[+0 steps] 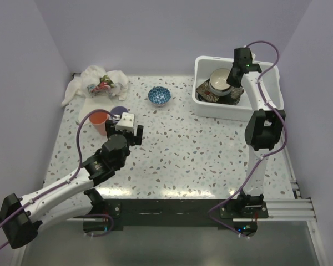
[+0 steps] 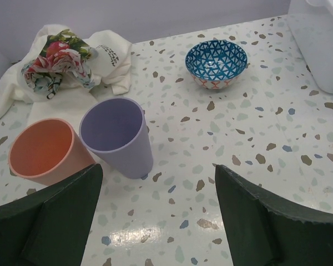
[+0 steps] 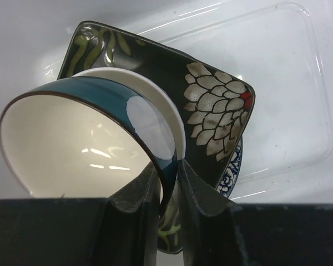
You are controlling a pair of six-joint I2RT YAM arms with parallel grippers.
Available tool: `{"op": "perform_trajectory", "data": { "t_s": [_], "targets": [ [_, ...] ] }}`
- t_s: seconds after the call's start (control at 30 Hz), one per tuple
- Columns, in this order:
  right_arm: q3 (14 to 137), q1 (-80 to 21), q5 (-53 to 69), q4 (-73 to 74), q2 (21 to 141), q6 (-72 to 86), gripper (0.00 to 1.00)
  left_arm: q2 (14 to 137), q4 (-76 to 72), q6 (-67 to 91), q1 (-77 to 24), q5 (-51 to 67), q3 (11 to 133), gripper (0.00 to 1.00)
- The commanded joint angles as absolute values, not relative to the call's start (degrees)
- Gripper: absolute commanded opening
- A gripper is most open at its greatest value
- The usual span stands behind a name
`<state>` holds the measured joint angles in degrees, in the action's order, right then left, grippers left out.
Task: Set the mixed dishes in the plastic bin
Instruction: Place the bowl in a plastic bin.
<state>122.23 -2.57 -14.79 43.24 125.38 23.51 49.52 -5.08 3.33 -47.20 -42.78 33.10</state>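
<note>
- One teal bowl [image 3: 72,138] is inside the bin [image 1: 211,108]. It is tilted, with its cream inside turned toward the wrist camera, and its low side is over the dark plate [image 3: 211,105].
- Right gripper [image 3: 167,178] has the bowl's wall between its two fingers at the near rim. The jaws stand narrow and seem to pinch this wall.
- Dark plate lies on the bin floor at an angle to the walls, and one of its corners points to the bare part of the floor.
- Under the edge of the dark plate a blue-patterned plate [image 3: 233,163] shows only as a thin arc.
- Behind the teal bowl a white rim is visible. I cannot tell to which dish it belongs.
- Beside the plates the bin floor is bare up to a rounded corner.
- Bin stands at the far right of the table [image 1: 211,155], with its flared rim close to the right edge.
- Blue bowl [image 2: 216,62] stands upright and alone between the bin and the cloth [image 2: 66,61], with free table on every side.
- Purple cup [image 2: 114,130] and orange cup [image 2: 41,147] stand upright at the far left, just beside each other. I cannot tell if they touch.
- Cloth lies crumpled in the far left corner behind the cups, and its flat edge reaches toward the orange cup.
- Left gripper [image 2: 158,183] hangs over the table just in front of the cups. Its jaws are wide apart and hold nothing, and the purple cup is ahead of one finger, not between them.
- A wide stretch of speckled table lies between the cups and the bin.
</note>
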Motion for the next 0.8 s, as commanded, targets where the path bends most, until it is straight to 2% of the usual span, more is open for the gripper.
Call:
{"op": "perform_trajectory", "data": {
  "t_s": [0.0, 0.4, 0.6, 0.77],
  "targets": [
    [125.9, -2.2, -13.7, 40.4, 124.9, 23.8, 0.25, 49.7, -7.3, 3.0, -46.6, -42.5, 34.0, 0.87],
    [121.6, -0.5, -9.4, 38.6, 123.4, 28.0, 0.27, 50.1, -6.9, 3.2, -46.4, -41.8, 34.3, 0.86],
    [119.8, 1.8, -3.4, 36.8, 123.5, 32.1, 0.23, 50.1, -6.7, 3.3, -46.3, -41.4, 34.5, 0.86],
    [120.3, 2.0, -3.6, 37.2, 123.0, 31.7, 0.42, 50.3, -6.4, 3.3, -46.2, -41.3, 34.6, 0.86]
  ]
}}
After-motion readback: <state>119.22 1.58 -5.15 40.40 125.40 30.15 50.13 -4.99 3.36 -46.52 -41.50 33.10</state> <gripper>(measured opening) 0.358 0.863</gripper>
